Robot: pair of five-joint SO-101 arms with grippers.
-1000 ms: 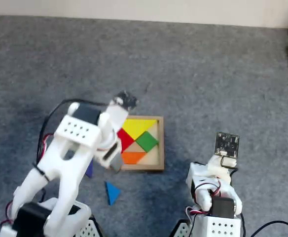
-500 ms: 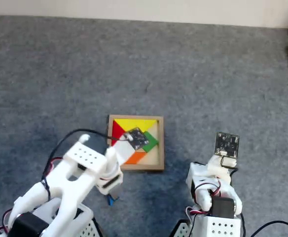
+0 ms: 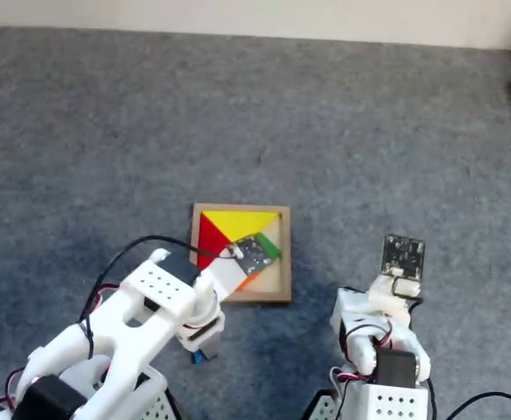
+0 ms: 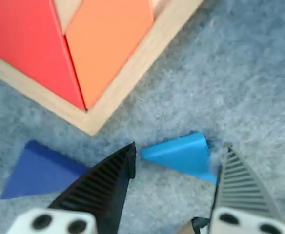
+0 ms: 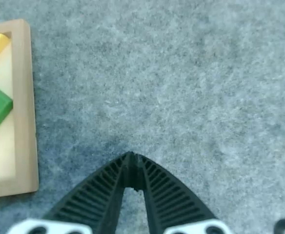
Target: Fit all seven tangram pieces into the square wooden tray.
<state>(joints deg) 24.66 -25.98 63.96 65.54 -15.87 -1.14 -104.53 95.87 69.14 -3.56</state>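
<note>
Swinging down from the tray's lower-left corner, the left arm [image 3: 150, 302] now hangs low at the lower left of the high view. The left end effector [image 4: 178, 150] is spread wide, straddling the light blue triangle [image 4: 174, 158], which lies just outside the wooden tray [image 4: 132, 73]. Likely light, stiff and thin, the triangle wants pinching across opposite edges. The grey fuzzy carpet [image 3: 369, 131] should stop it sliding. The right end effector [image 5: 132, 181] is clenched on nothing.

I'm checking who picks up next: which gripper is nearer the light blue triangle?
Left. The left gripper is open, straddling the light blue triangle on the carpet. The right gripper is shut over carpet beside the tray, well away from the triangle.
</note>
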